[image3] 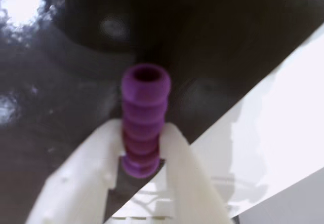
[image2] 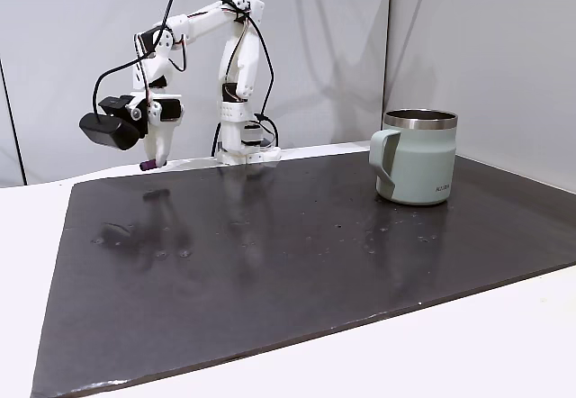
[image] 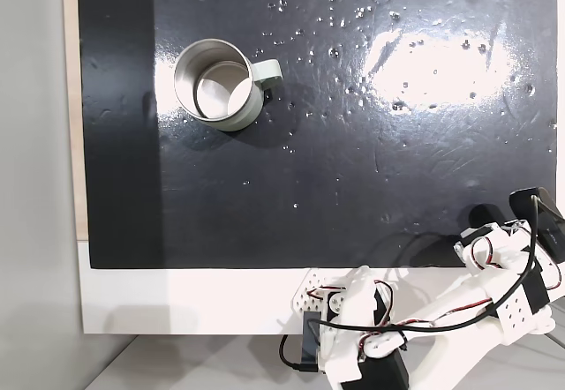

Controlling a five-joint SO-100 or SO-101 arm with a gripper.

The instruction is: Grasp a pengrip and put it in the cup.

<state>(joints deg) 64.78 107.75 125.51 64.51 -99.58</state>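
End effector (image3: 144,148) clamps pengrip (image3: 144,115) | cup (image2: 416,157) well apart

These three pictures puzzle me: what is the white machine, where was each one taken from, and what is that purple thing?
The white machine is a small robot arm with a two-finger gripper. One fixed view looks straight down on the black mat; another looks across the mat from the side. The wrist view comes from a camera riding on the arm, so its white fingers appear close up. On the mat stands a grey-green metal cup, seen from above as empty. The purple thing is a ribbed rubber pengrip, pinched between the fingers and held just above the mat's edge, far from the cup.
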